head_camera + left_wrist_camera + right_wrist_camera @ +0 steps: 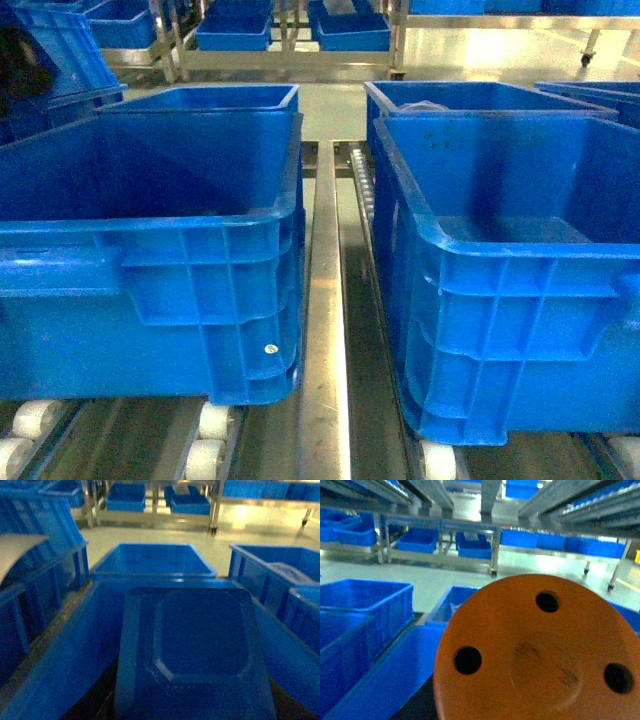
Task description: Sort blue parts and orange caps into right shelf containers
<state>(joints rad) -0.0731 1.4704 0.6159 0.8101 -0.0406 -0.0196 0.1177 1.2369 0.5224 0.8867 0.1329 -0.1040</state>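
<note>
Nearest us in the head view, two large blue crates stand side by side on a roller conveyor: the left crate (150, 250) and the right crate (510, 260), parted by a bare metal rail (325, 300) between them. White rollers (205, 445) show under their front edges. Only a dark, blurred bit of the left arm appears in this view, at the upper left edge.

Our left wrist camera shows what the head view does not: a blue part (192, 655), a square tray-like piece with a raised, corner-cut panel, fills the lower frame right in front of the lens and hangs over the open left crate (60, 670). The left pincer is clenched on the blue part.

Our right wrist camera is likewise filled by an orange cap (540, 655), a round disc with three dark holes, close to the lens and above a blue crate (405, 675). The right pincer is clenched too, on the cap.

Behind the near pair, a second row of crates (215, 98) stands on the same conveyor. Farther off, across a pale shiny floor (480, 55), metal shelving (437, 527) carries more blue bins (232, 30).
</note>
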